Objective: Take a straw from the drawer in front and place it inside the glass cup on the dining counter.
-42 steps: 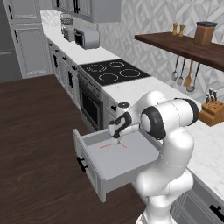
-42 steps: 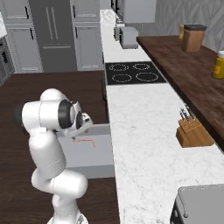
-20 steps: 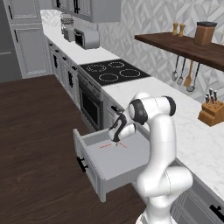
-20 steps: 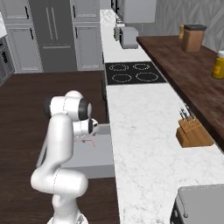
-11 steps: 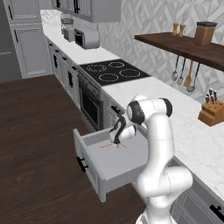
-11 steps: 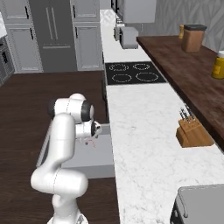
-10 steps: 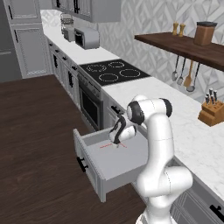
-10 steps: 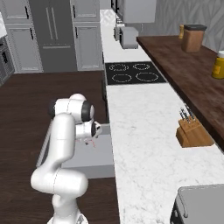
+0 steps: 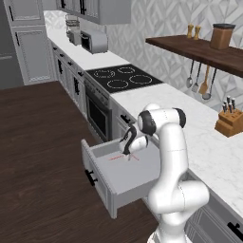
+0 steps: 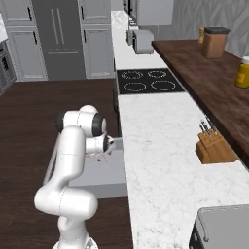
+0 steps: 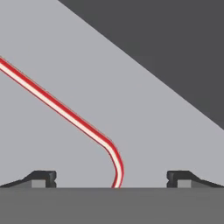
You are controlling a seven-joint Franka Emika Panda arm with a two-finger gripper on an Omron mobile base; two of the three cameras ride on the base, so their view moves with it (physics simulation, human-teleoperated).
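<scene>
Since the earlier frames, your white arm had swung forward and carried the dark two-finger claw down into the wide, shallow light grey drawer. In the hand view the claw stood with its two finger tips wide apart and nothing between them but the thin pink-red straw, which lay flat on the drawer floor. The straw's bent end came in midway between the tips, and its long straight part ran away toward the upper left of that view; you could not tell whether either tip touched it.

From the left base view you could see the straw as a faint red line directly under the claw, near the middle of the pulled-out drawer. The black bar handle sat on the panelled front, on the far side of the drawer from the claw. Beyond the claw, the white marble worktop ran along the wall, with the black cooktop well apart on it and a wooden knife block well apart the other way. In the right base view the claw hung just beside the worktop edge, over the drawer.
</scene>
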